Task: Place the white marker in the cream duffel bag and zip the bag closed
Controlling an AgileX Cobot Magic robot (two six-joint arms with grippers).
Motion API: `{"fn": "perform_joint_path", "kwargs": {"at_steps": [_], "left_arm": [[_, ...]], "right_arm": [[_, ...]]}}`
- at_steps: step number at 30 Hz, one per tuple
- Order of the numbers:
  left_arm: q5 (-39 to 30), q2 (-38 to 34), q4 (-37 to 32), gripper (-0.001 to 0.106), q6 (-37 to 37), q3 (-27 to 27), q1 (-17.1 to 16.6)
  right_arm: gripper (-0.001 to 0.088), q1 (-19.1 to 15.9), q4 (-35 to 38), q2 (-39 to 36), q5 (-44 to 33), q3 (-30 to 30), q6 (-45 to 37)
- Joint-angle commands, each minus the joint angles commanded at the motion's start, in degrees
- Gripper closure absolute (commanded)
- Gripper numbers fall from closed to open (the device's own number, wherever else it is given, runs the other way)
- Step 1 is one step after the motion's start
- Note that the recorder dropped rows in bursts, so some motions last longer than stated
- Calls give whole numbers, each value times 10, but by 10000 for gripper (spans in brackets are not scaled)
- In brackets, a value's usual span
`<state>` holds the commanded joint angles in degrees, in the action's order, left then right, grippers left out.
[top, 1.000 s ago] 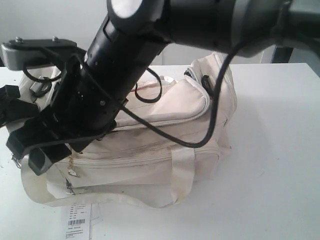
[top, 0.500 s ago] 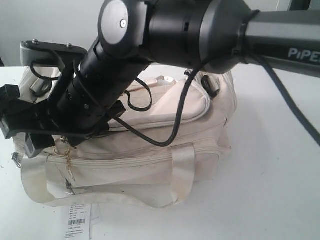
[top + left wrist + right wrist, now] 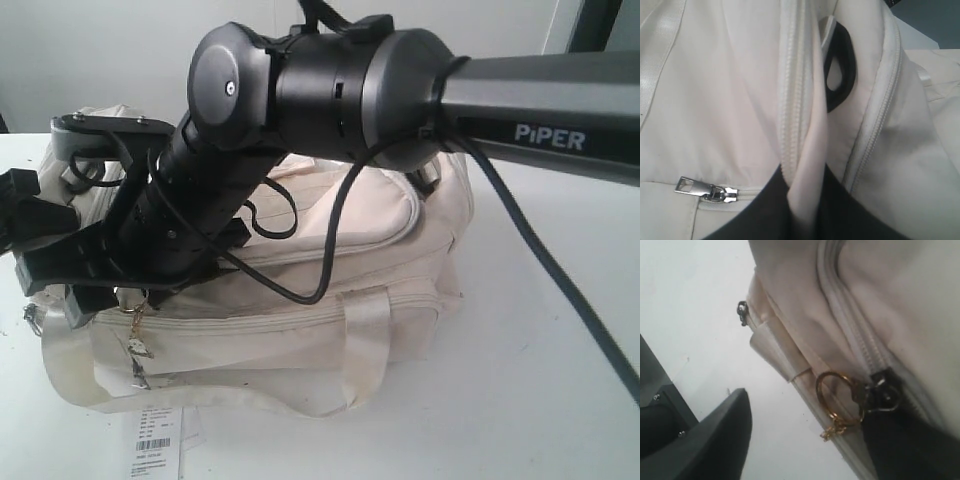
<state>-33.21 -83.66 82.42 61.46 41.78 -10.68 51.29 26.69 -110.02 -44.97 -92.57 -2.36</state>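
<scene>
Far left, the left gripper (image 3: 805, 222) looks clamped on a raised fold of the cream duffel bag (image 3: 400, 300), with dark jaws either side of the fabric. A silver zip pull (image 3: 697, 187) and a black strap ring (image 3: 842, 70) lie close by.

Next along, the right gripper (image 3: 60, 288) is reached across to the bag's left end. It stands wide, holding nothing.

Change over the last second: the right arm's elbow has swung lower and across the bag, and the gripper has come down a little at the front corner. Jaws stayed wide throughout. One finger sits over the grey zip slider (image 3: 883, 392) with its gold ring (image 3: 836, 396); the other hangs over bare tabletop (image 3: 690, 315). Contact with the slider is unclear. The gold ring has stayed at that left end.

Probably the pull was just let go or is about to be taken. The front zip run looks closed; the top zip is partly hidden by the arm.

White marker: not seen in any view, likely already inside, can't confirm.

Bag: soft, slumped, cream webbing handle looped down the front, faint grubby marks. It sits mid-tabletop with a paper tag (image 3: 152, 435) in front.
</scene>
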Motion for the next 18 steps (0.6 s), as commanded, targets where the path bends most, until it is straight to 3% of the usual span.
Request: {"fn": "perform_joint_path", "kwargs": {"at_steps": [4,5,18], "left_arm": [[0,0,1,1053,2,0,0],[0,0,1,1053,2,0,0],[1,0,6,1053,2,0,0]], "right_arm": [[814,0,-17,0,-16,0,-2],[864,0,-24,0,-23,0,-4],[868,0,-136,59,-117,0,-18]]}}
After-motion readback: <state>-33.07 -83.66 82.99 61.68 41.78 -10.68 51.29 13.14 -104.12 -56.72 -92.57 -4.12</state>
